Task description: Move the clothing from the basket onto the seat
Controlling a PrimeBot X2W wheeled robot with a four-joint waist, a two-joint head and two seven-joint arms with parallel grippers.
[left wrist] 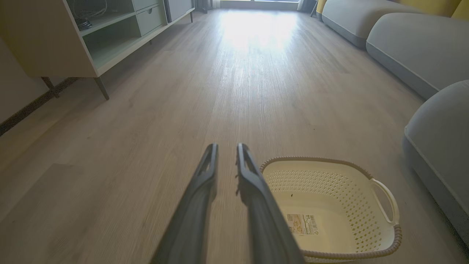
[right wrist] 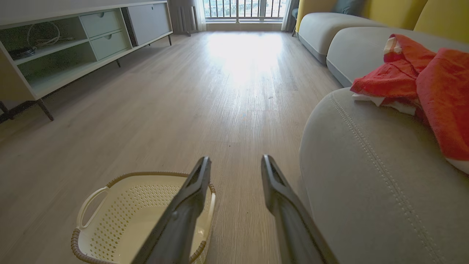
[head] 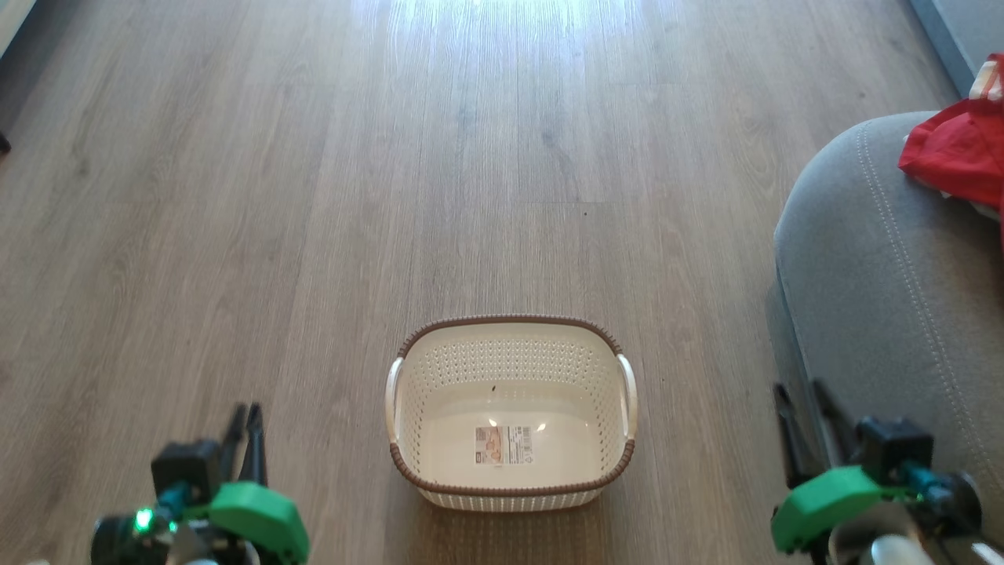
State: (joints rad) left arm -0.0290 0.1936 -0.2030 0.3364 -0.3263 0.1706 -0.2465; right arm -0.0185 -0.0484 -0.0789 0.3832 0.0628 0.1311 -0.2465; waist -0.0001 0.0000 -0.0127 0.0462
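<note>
Green shells (head: pixel 259 514) — dark fingers (left wrist: pixel 206 183)

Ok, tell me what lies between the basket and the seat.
A bare strip of wooden floor separates the basket from the seat, as the head view shows.

In your right wrist view: upper left, a pale cabinet (right wrist: pixel 69 58) with two drawers (right wrist: pixel 104 35); top centre, a barred window (right wrist: pixel 245 8); upper right, yellow backrests (right wrist: pixel 395 13); wood-plank floor (right wrist: pixel 205 95) below.

Both arms are held low: the left gripper (head: pixel 246 410) is seen with fingers narrowly parted, the right gripper (head: pixel 797 386) with fingers spread wider.
</note>
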